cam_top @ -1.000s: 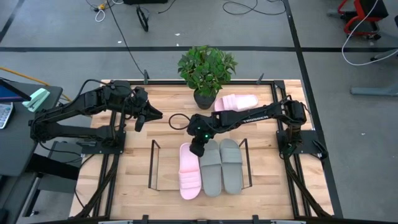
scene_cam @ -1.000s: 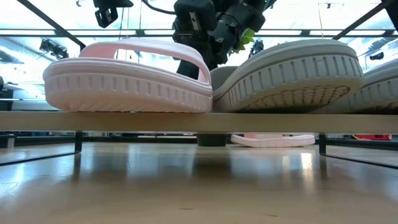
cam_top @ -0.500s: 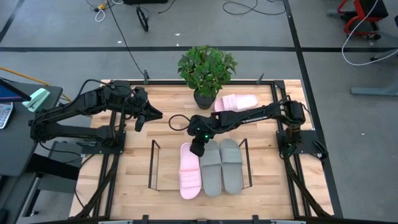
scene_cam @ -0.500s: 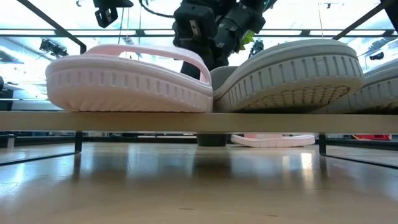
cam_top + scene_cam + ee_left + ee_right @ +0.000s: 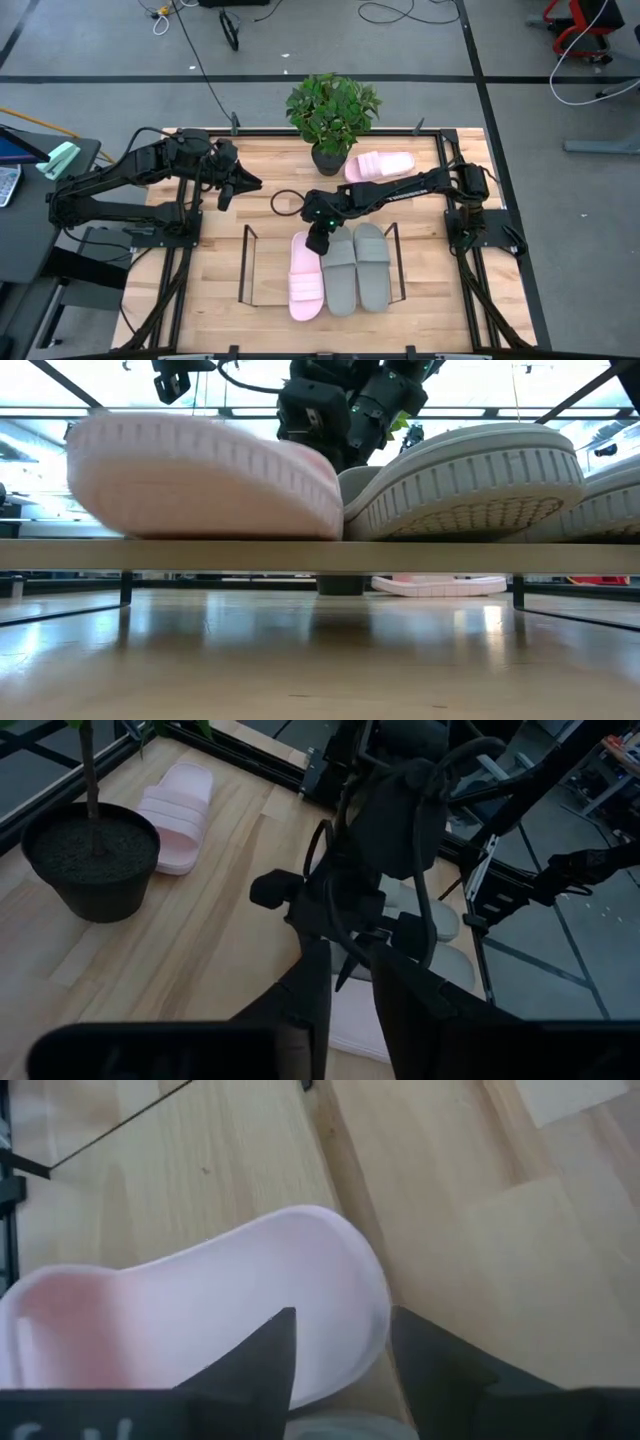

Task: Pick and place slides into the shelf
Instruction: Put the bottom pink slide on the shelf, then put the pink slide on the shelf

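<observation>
Right gripper (image 5: 317, 243) over pink slide (image 5: 305, 277) in shelf (image 5: 244, 268), jaws parted, holding nothing; left gripper (image 5: 243, 184) at ten o'clock, jaws slightly apart, empty.

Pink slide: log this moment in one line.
right tool: open over pink slide | pink slide: on shelf beside grey pair | left tool: open, idle

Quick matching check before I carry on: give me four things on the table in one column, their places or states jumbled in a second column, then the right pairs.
1. right pincer
2. left pincer
3. pale pink slide outside the shelf
4. grey slides

A. side by side in the shelf
B. beside the plant pot
C. raised over the table's left side, holding nothing
D. at the far end of the pink slide in the shelf

Pairs: 1-D, 2-C, 3-B, 4-A
</observation>
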### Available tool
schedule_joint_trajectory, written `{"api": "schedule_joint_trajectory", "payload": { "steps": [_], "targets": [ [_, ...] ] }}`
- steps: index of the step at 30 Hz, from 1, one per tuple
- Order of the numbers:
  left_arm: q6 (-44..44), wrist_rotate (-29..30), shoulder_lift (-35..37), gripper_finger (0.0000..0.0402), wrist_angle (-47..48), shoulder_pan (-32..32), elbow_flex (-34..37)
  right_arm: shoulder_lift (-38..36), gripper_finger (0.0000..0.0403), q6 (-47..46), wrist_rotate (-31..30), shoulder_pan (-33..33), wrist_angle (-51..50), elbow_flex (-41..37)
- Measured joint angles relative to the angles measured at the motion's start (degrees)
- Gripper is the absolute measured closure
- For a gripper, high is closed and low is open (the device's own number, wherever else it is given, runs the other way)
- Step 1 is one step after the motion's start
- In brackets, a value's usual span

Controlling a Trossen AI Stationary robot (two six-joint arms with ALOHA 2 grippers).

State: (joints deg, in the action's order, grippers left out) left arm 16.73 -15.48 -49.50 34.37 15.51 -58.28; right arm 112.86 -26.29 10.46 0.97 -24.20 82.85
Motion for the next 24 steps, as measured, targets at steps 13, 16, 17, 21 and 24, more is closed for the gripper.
{"api": "schedule_joint_trajectory", "payload": {
  "steps": [13,16,17,21,24],
  "targets": [
    [0.0,0.0,0.0,0.0317,0.1,0.0,0.0,-4.1,0.0192,-1.9,0.0,0.1,-4.0,0.1],
    [0.0,0.0,0.0,0.0320,0.2,0.0,0.0,-7.7,0.0195,-1.9,-1.8,1.4,-10.1,0.1],
    [0.0,0.0,0.0,0.0322,0.2,0.0,0.0,-9.0,0.0196,-2.0,-3.0,1.9,-12.5,0.1],
    [0.2,0.0,0.0,0.0326,0.2,0.0,0.0,-15.5,0.0198,-5.0,-10.3,4.2,-22.6,0.1],
    [0.2,0.0,0.0,0.0323,0.2,0.0,0.0,-20.0,0.0198,-9.0,-17.1,5.9,-31.2,0.1]
  ]
}}
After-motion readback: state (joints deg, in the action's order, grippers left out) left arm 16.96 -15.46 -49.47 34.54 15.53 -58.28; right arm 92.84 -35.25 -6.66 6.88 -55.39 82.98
